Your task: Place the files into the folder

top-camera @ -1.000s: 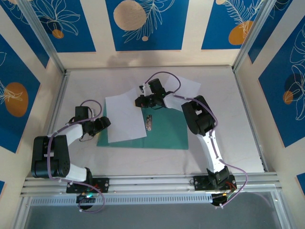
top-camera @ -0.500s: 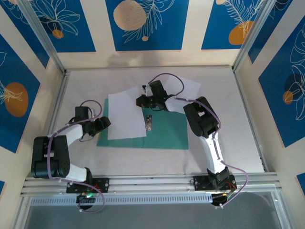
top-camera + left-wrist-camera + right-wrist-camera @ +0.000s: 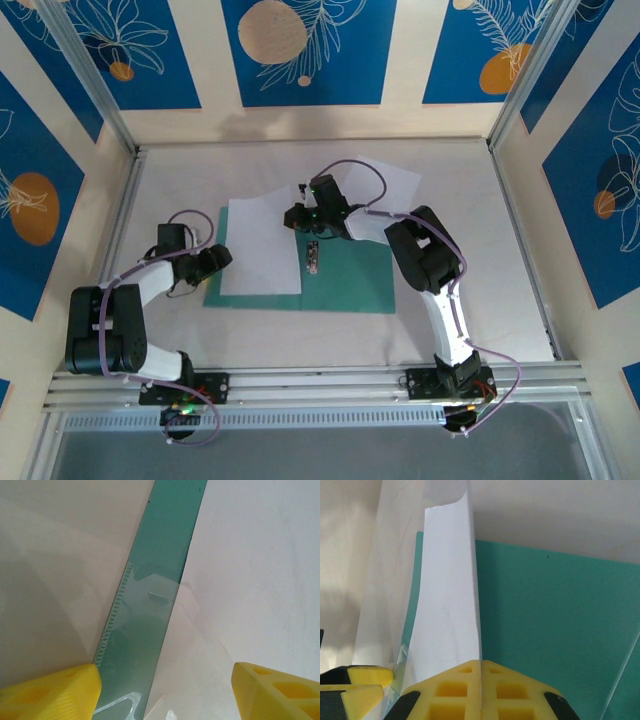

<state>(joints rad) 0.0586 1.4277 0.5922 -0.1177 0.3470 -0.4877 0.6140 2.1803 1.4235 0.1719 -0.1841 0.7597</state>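
Observation:
The teal folder [image 3: 350,280] lies flat mid-table. One white sheet [image 3: 260,248] covers its left part. My right gripper [image 3: 300,215] is shut on that sheet's far right edge; in the right wrist view the sheet [image 3: 447,600] rises curled from the closed yellow fingers [image 3: 520,690], with the gripper [image 3: 480,667] over the folder [image 3: 555,610]. The second white sheet [image 3: 392,184] lies behind the right arm. My left gripper [image 3: 216,258] stands open at the folder's left edge; in its wrist view the gripper [image 3: 165,680] straddles a teal strip [image 3: 167,545] and the sheet [image 3: 260,555].
A small metal clip [image 3: 313,257] sits on the folder near its middle. A clear film flap [image 3: 200,650] lies over the folder's edge between the left fingers. The white table [image 3: 470,240] is walled by frame rails on both sides.
The right gripper has drawn the held sheet a little left and turned it, so it lies squarer over the folder's left part. The left arm has stayed put.

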